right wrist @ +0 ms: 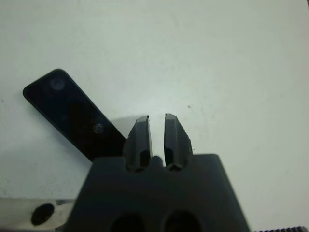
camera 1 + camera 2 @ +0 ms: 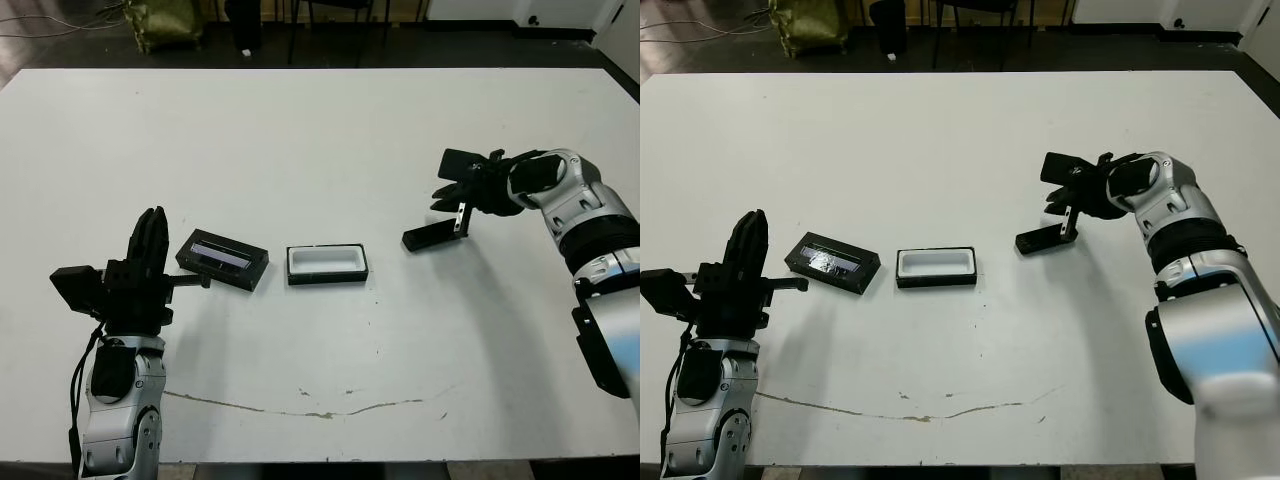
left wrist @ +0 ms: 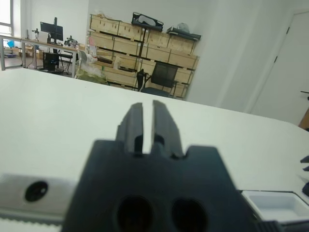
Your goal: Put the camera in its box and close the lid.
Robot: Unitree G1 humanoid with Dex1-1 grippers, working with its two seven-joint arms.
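Left eye view: one white table [image 2: 320, 130], three task items on it, two robot arms. One slim black bar-shaped camera [image 2: 430, 236] lies flat on the table at right of centre, angled, bare on the surface and outside the box. One small black rectangular box with white lining [image 2: 327, 264] sits near the table's middle, open and with nothing in it. One shallow black lid with a glossy grey-blue window strip [image 2: 222, 259] lies just left of the box, window up, a narrow gap between them, slightly skewed. Camera and box are apart, with bare table between.

One right gripper with two black fingers [image 2: 458, 191] hovers just above and behind the camera's far end, pointing toward the left; right wrist view shows its two fingers [image 1: 140, 137] nearly together with only a thin slit between, nothing held, and the camera [image 1: 72, 113] lying beside them on the table, not between them. One left gripper with two black fingers [image 2: 151, 243] is held nearly level at the table's left, pointing to the back, just beside the lid; left wrist view shows its fingers [image 3: 131, 126] close together with a thin slit, nothing between them, and the box's white-lined corner [image 3: 275, 205] at the picture's edge.

Beyond the table in the left wrist view: wooden crates on shelves [image 3: 140, 46] and one black office chair [image 3: 161, 77].
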